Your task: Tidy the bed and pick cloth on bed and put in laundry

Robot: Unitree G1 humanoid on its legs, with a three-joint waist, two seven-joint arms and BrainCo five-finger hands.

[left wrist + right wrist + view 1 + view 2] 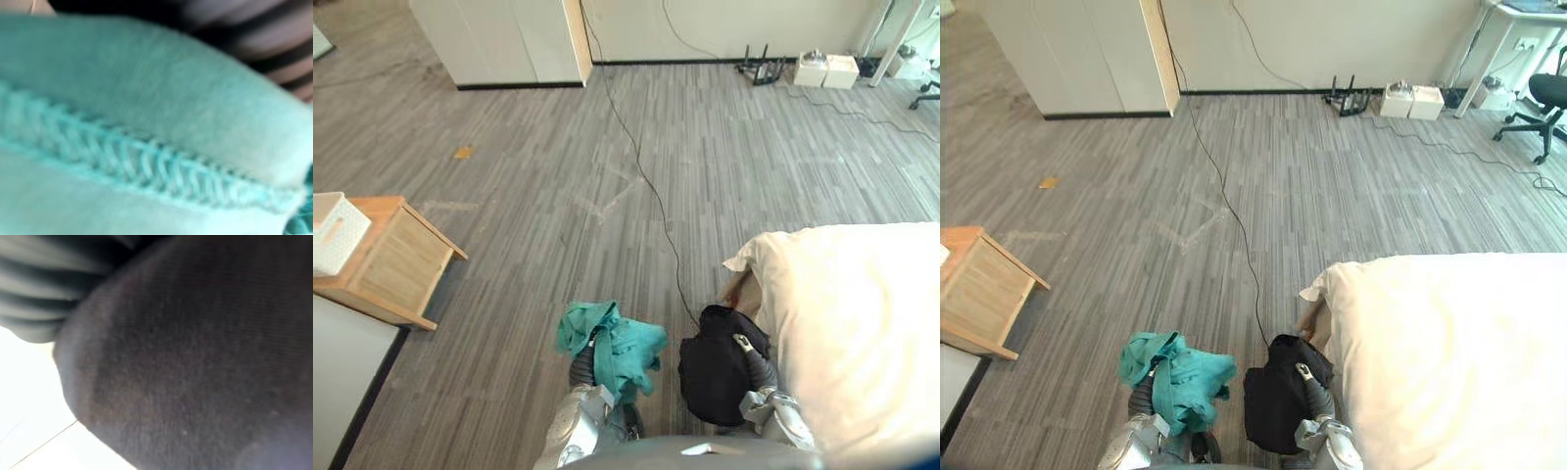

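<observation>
A bunched teal cloth (622,343) hangs over my left hand (583,367) above the floor, and its stitched hem lies right against the camera in the left wrist view (146,161). A black cloth (713,380) hangs from my right hand (742,343), whose silver thumb lies curled on top of it. Its dark knit also covers the right wrist view (195,357). The bed (862,333) with a cream cover stands just to my right, its near corner beside the black cloth.
A wooden nightstand (396,259) with a white slotted box (333,230) on it stands at the left. A white wardrobe (499,39) is against the far wall. Small white boxes (827,69) and an office chair (1547,108) are at the far right.
</observation>
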